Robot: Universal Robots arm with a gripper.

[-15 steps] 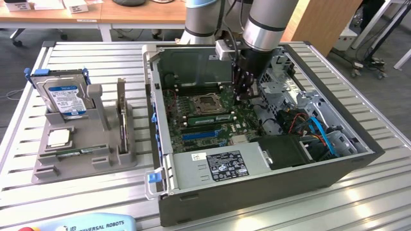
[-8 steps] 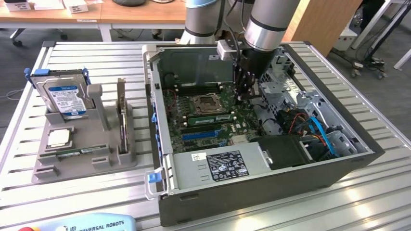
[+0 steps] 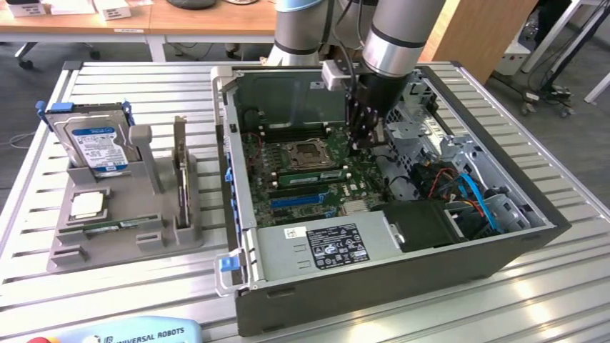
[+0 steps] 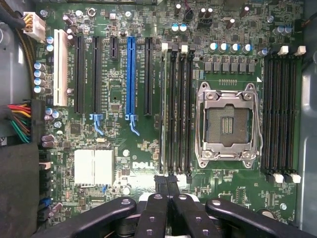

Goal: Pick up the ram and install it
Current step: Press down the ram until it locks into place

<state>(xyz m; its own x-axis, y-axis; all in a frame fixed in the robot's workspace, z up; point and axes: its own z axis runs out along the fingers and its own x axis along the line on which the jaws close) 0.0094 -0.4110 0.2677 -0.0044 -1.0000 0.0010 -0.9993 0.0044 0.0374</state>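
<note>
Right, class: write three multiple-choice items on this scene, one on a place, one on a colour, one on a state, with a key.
1. Where does the hard drive stand? A in the grey holder beside the computer case; B inside the case; C on the floor.
2. What colour is the long slot among the black ones? A red; B blue; C yellow.
3. The processor socket is: A empty; B fan-covered; C cracked.
Key: 1A, it stands upright in the holder; 2B, plainly blue; 3A, bare contacts show.

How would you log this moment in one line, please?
gripper shut | inside case | over memory slots | held item: none
</note>
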